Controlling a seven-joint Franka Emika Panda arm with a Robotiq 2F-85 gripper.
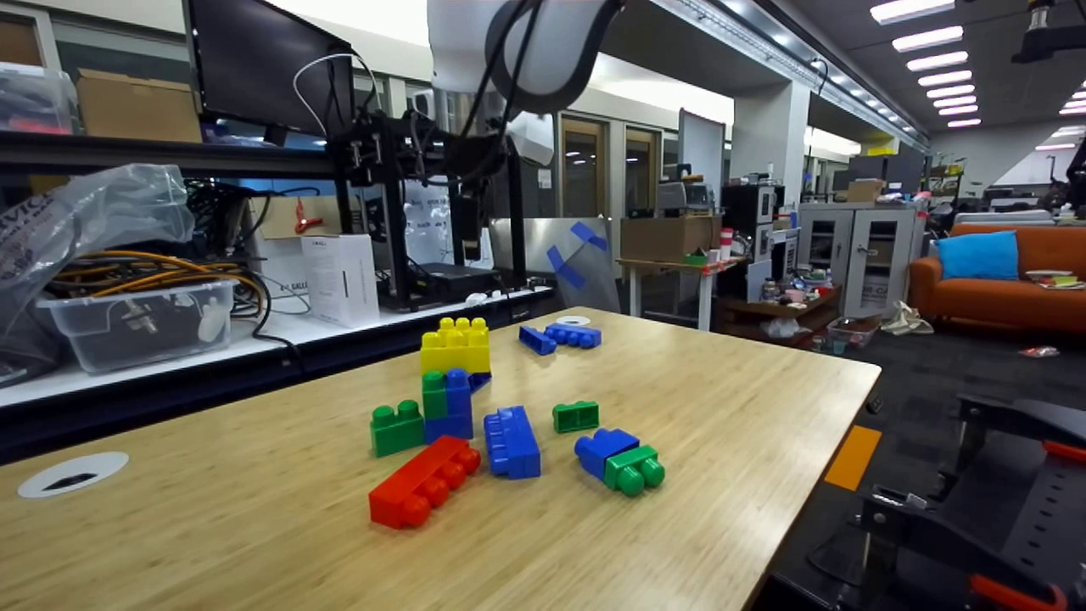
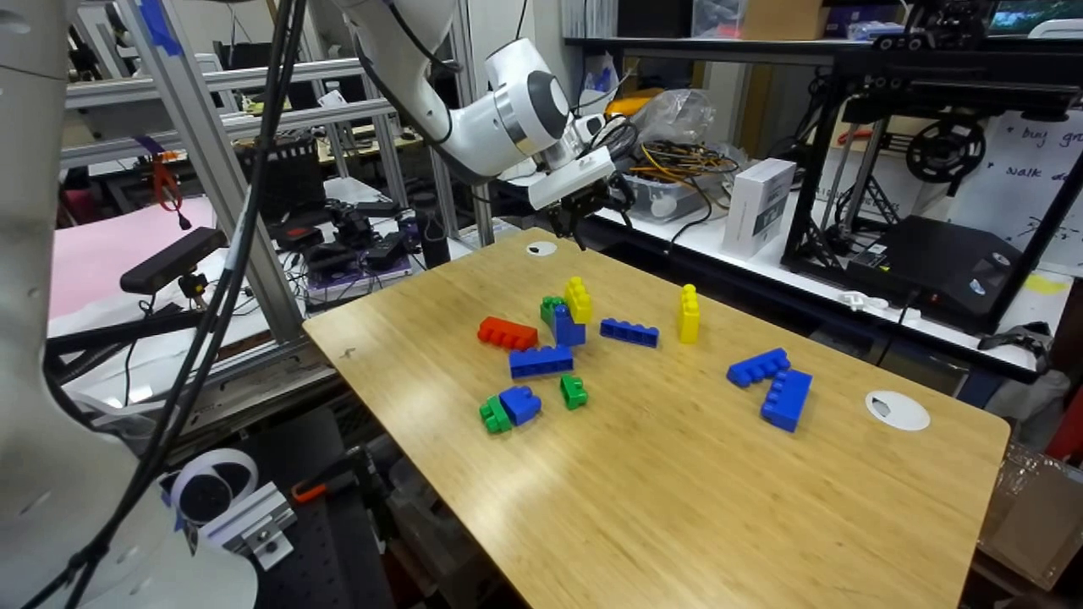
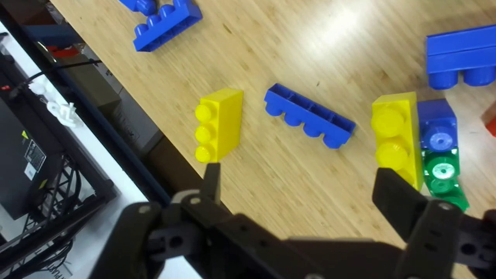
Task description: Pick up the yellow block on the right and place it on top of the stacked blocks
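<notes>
The yellow block [image 2: 689,315] stands alone near the table's back edge in an exterior view. In the wrist view the yellow block [image 3: 228,124] is left of centre, studs facing left. In an exterior view only the upper part of the yellow block [image 1: 463,323] shows behind the stack. The stacked blocks [image 2: 568,326] have a yellow brick that appears to be over blue, with green beside. The stacked blocks [image 3: 440,120] also show at the wrist view's right, and in an exterior view [image 1: 459,416]. My gripper [image 3: 300,170] is open and empty; its gripper fingers [image 2: 604,235] are above the table.
A blue brick [image 3: 310,114] lies between the yellow block and the stack. A red brick [image 1: 424,484], a blue brick [image 1: 512,443], a blue-and-green pair [image 1: 621,461] and a small green brick [image 1: 576,417] lie around. Two blue bricks [image 2: 785,399] lie farther right. A shelf with a printer [image 2: 922,254] borders the table.
</notes>
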